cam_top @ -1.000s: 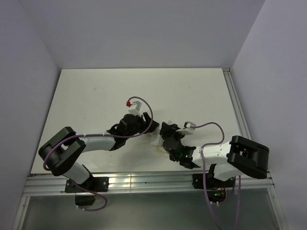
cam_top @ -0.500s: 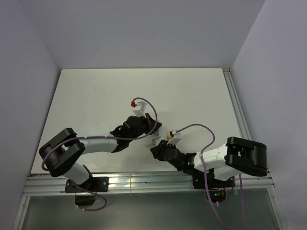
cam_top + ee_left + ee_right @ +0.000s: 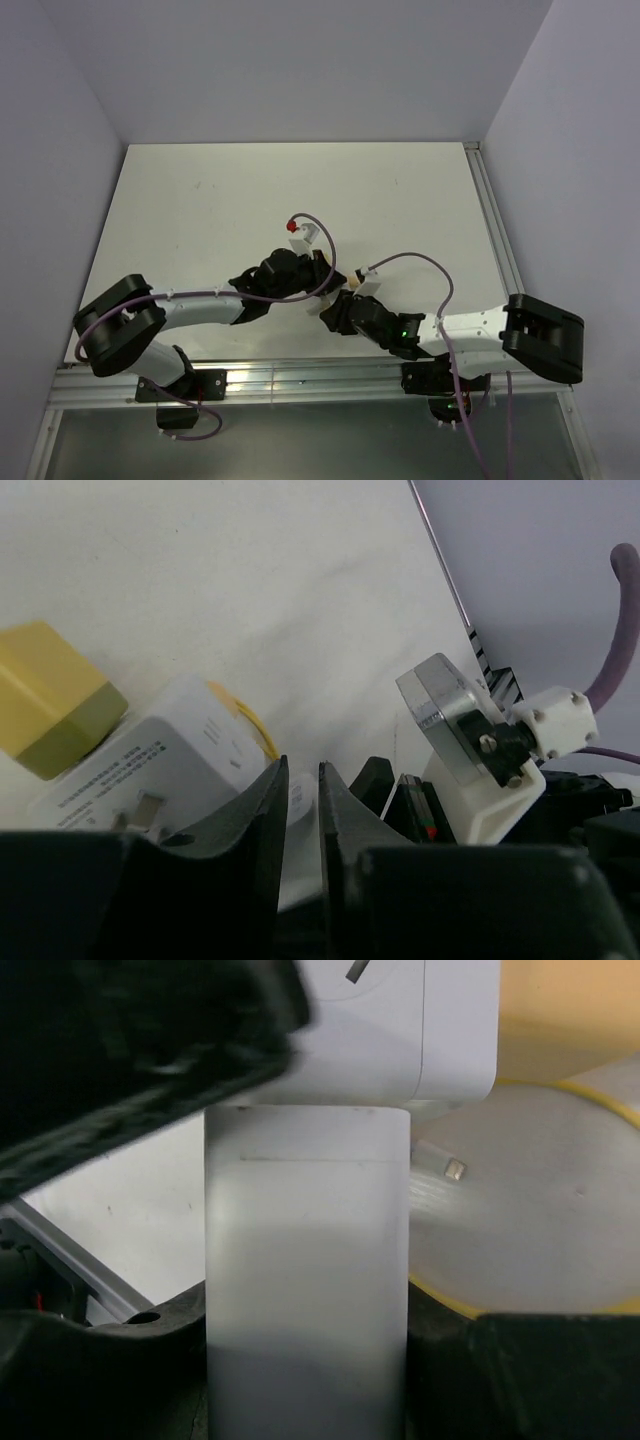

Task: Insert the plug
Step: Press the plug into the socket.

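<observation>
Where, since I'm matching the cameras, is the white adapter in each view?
Top external: not distinguishable.
Left wrist: white adapter, lower left.
Right wrist: top centre, above the white block.
Shared landmark: loop of yellow cable beside it, both wrist views.

The adapter (image 3: 150, 770) lies on the table (image 3: 200, 200), near its front edge at centre. In the left wrist view, the cube (image 3: 50, 695) sits against the adapter's left end. The rectangular block (image 3: 305, 1280) stands between the jaws of the right gripper (image 3: 305, 1310), its far end meeting the adapter. The cable loop lies flat, just right of the block.
</observation>
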`<state>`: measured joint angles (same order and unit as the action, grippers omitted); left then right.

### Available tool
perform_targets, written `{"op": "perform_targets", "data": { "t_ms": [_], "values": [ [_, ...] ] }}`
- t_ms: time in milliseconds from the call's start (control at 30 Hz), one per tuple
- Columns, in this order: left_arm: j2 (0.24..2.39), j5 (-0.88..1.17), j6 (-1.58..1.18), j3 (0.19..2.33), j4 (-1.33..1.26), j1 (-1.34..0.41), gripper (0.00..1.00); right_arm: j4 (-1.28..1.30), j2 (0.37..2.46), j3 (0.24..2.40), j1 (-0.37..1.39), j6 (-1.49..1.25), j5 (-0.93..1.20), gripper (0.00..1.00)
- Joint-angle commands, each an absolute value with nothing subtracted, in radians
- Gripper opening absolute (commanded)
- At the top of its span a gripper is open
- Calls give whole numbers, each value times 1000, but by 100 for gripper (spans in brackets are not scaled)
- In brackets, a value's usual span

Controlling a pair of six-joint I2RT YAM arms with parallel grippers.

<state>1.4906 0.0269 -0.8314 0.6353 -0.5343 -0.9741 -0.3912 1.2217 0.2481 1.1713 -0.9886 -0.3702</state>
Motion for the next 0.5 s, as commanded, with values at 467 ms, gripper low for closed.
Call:
{"op": "perform_targets", "data": {
  "t_ms": [467],
  "values": [
    [1307,-17,-715,661,-353,-856,42,-23,801,255,1003,-831,-330,68]
  ]
}}
